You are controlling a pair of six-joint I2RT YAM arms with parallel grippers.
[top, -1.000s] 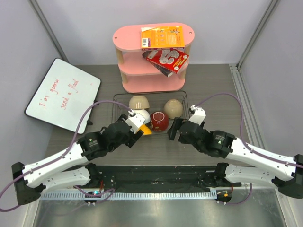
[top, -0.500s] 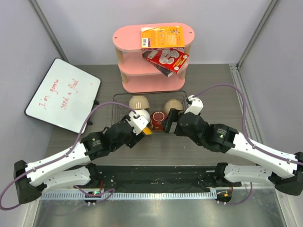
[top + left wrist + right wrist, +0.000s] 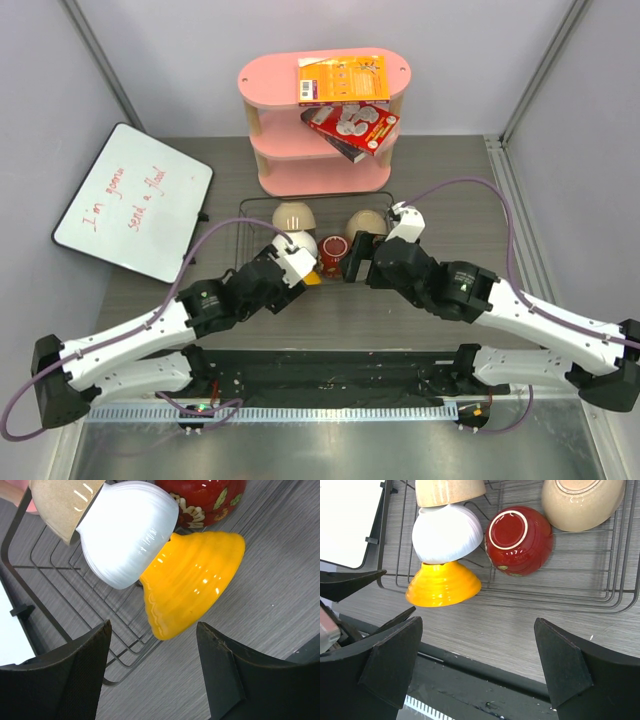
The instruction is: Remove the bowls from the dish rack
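No bowl is fully out of the dish rack (image 3: 555, 599) yet, so I think nearly all of the job is left to do. At the near left corner of the rack, the left fingers (image 3: 70, 680) are spread apart and hold nothing. The yellow bowl (image 3: 192, 582) sits just past their tips, in line with the gap between them. At the back left of the rack, a beige bowl (image 3: 293, 216) leans on its side. Just in front of it lies the white bowl (image 3: 300, 243), and the two touch. The yellow bowl touches the white one too. It pokes out over the near edge of the rack, and part of it is over the bench (image 3: 450, 180). It looks like the easiest one to take first. In the middle of the rack the red bowl (image 3: 519, 540) with light flowers is tipped over, with its round foot facing up. At the back right of the rack, a second beige bowl (image 3: 582, 502) leans on its side, well apart from the first one. Above the near side of the rack, the right fingers (image 3: 385, 660) are spread very wide and hold nothing. That makes five bowls to lift out and set down on the bench.
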